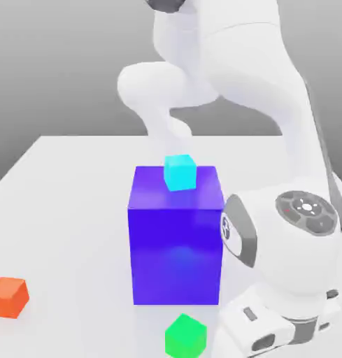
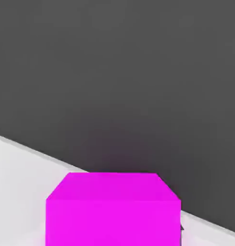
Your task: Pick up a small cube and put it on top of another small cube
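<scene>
ok so, going from the exterior view's left: orange cube point(image 1: 9, 297) sat well apart, with bare table point(image 1: 68, 210) between it and the blue block point(image 1: 177, 255); cyan cube point(image 1: 180, 173) was up on that block, its top open; green cube point(image 1: 186, 338) lay just left of the hand point(image 1: 261, 328) there, no long axis to line up; hand was closed down narrow, with the magenta cube point(image 2: 113, 218) right before it, probably the one to lift, but I couldn't tell if it was gripped; the block's edges looked like the snag.
</scene>
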`<act>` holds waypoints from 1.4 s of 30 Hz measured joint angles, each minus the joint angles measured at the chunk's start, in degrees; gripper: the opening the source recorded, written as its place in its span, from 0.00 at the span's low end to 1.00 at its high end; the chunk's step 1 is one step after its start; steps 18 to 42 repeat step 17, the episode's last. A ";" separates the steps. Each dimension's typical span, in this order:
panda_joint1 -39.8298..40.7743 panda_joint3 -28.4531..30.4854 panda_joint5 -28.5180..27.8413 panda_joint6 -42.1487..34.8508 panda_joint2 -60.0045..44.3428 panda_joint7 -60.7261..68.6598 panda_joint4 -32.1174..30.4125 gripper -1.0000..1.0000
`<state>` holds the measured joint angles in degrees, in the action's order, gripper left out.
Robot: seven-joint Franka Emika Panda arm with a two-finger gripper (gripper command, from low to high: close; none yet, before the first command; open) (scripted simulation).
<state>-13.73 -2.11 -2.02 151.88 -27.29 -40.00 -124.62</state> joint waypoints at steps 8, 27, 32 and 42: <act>8.04 1.77 1.40 -2.97 16.42 16.25 -13.42 0.00; 10.18 2.50 2.35 5.87 10.86 21.56 -16.74 1.00; 10.18 2.50 2.35 5.87 10.86 21.56 -16.74 1.00; 10.18 2.50 2.35 5.87 10.86 21.56 -16.74 1.00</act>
